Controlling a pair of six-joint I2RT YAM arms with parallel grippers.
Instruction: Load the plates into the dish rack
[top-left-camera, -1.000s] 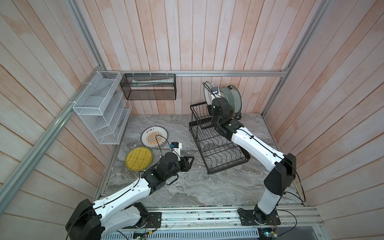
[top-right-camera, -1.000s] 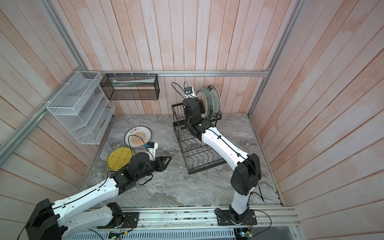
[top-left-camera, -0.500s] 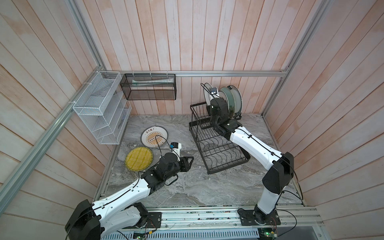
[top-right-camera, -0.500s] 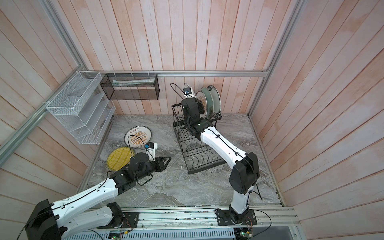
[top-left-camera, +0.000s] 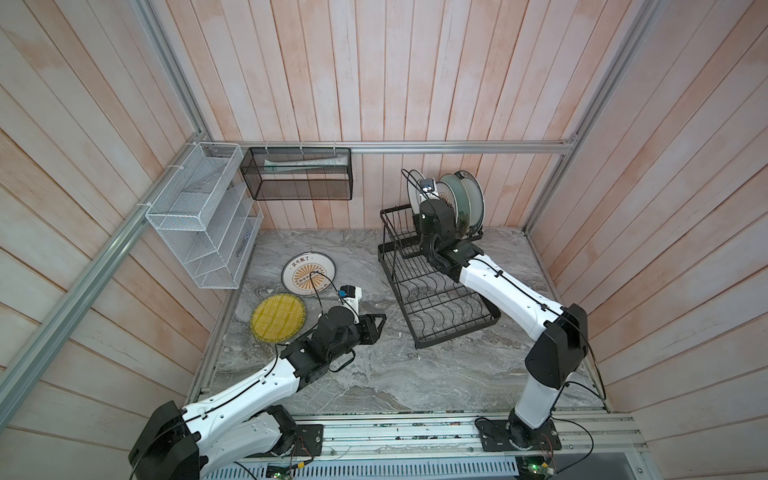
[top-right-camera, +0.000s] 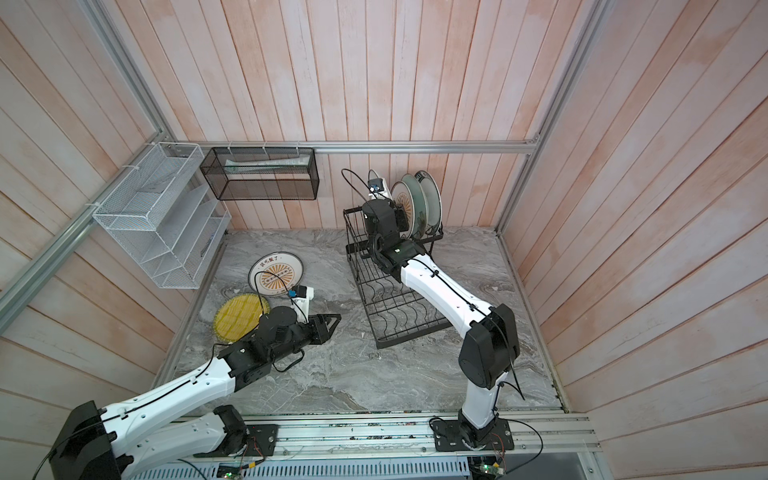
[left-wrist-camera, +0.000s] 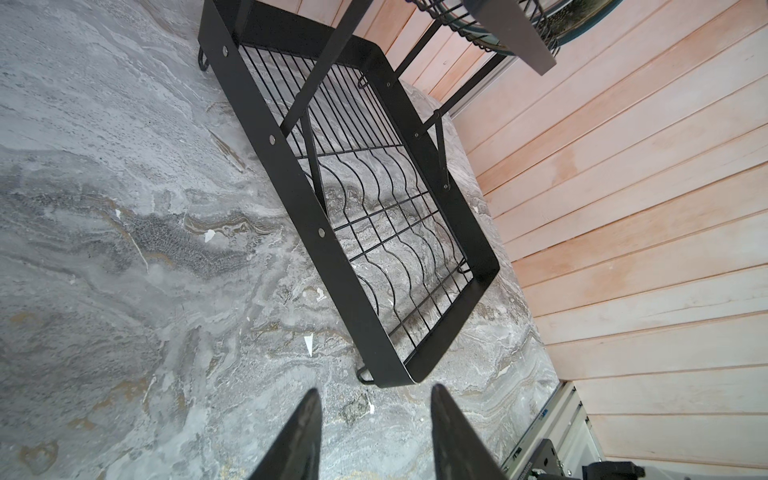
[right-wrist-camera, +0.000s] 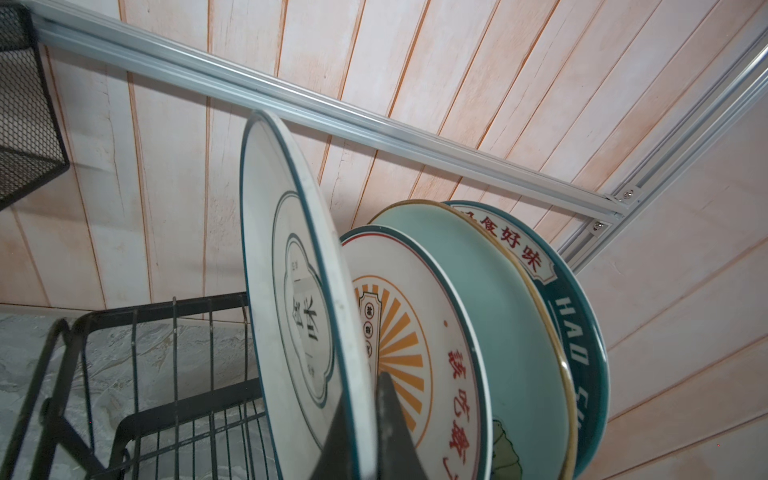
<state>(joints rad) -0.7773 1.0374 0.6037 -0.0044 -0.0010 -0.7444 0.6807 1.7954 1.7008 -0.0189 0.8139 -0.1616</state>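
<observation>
Little differs from a second ago. The right gripper (right-wrist-camera: 363, 409) stays clamped on the rim of the green-ringed white plate (right-wrist-camera: 291, 270), which stands on edge in the upper basket of the dish rack (top-left-camera: 457, 333), at the back of the table (top-left-camera: 374, 374). The wrist has barely shifted, and the plate stands where it did.

Just beside that plate, toward the right wall, three more stand on edge in the same basket, close together. First comes the racked sunburst plate (right-wrist-camera: 411, 332), then the mint plate (right-wrist-camera: 498, 311), then the dark-rimmed lettered plate (right-wrist-camera: 582, 353).

The left gripper (left-wrist-camera: 374, 390) hovers low over the table, near the front corner of the rack's lower tray. Its jaws are apart and hold nothing, and it has not moved either.

As before, two plates lie flat on the table to the left of the rack. The second sunburst plate (top-left-camera: 308, 274) lies farther back and the yellow ribbed plate (top-left-camera: 277, 318) nearer the front, the two just apart
</observation>
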